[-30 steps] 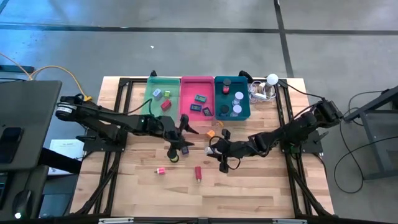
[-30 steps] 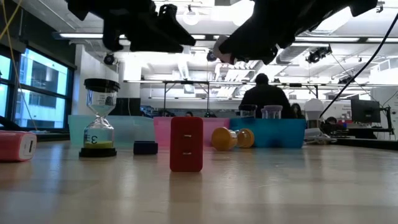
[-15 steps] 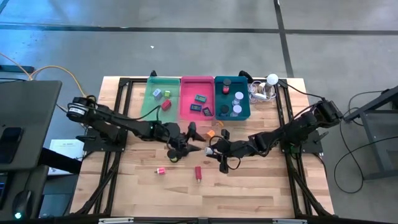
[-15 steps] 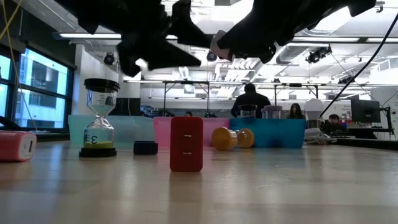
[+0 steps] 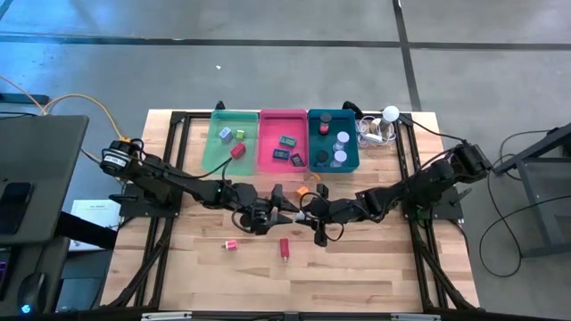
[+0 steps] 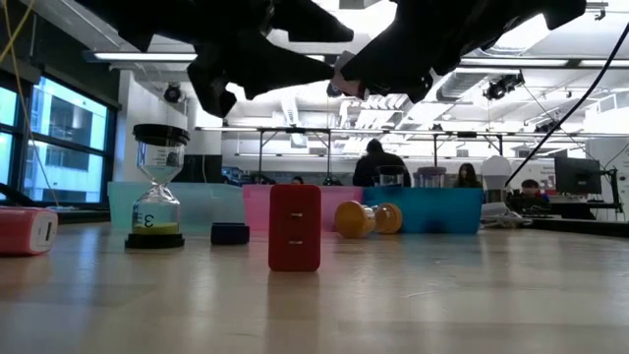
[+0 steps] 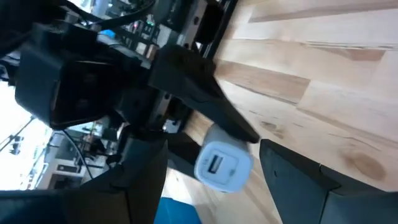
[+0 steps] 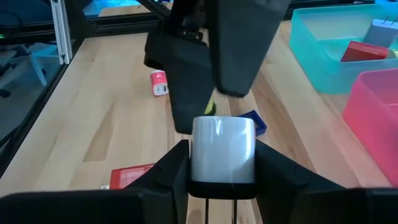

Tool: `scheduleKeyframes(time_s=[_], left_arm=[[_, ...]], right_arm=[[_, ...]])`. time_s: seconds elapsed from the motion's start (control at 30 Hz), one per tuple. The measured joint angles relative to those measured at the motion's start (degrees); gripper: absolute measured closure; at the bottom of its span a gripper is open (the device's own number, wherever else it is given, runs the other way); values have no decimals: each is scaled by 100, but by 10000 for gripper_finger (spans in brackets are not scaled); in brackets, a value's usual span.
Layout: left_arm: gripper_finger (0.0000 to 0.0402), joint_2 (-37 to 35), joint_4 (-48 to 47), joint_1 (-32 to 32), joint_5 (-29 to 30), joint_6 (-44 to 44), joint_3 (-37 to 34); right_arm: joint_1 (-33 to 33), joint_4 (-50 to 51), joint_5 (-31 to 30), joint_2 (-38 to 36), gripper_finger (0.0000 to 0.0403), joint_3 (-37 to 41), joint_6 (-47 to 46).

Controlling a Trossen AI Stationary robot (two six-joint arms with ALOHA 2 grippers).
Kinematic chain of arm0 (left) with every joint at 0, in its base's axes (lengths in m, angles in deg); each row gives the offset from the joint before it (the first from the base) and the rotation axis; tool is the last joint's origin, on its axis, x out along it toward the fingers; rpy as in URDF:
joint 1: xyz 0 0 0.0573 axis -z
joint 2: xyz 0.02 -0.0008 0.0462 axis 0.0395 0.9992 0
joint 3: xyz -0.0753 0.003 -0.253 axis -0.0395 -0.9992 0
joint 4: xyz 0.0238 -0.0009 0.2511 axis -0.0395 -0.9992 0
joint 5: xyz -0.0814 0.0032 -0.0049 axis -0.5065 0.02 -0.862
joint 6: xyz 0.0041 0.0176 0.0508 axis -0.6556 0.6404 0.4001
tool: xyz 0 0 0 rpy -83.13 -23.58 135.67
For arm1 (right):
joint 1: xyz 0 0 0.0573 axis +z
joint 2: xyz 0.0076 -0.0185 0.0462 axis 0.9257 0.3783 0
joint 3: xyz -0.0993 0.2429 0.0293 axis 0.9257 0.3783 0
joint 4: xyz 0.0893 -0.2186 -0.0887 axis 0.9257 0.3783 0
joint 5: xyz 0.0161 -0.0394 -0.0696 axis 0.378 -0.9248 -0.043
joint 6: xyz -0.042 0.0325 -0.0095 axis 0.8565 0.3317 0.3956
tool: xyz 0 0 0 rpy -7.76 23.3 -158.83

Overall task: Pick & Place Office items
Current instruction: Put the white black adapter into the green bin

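Person [image 6: 374, 165] shifted left, wooden table [image 5: 375, 259], open-plan lab

Mid-table is crowded for me: the left gripper [image 5: 284, 210] and right gripper [image 5: 302, 211] meet almost nose to nose, blocking passage between them. Below, only the red block [image 5: 285, 248] and small pink item [image 5: 231, 244] interrupt open wood.

A "3" is printed on the hourglass [image 6: 156, 182].

white block [image 7: 222, 167] held by right claw [image 7: 214, 140] (opposite arm) | wooden table [image 7: 323, 81] below
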Motion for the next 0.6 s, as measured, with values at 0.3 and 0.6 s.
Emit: scheduleKeyframes(time_s=[0.3,0.6], left_arm=[[155,77,-77,-38,-20,-86,-1],[155,430,419,-38,-20,216,1]], right_arm=[[0,-107,119,0,280,0,20],[-88,-169,228,4,281,0,-4]])
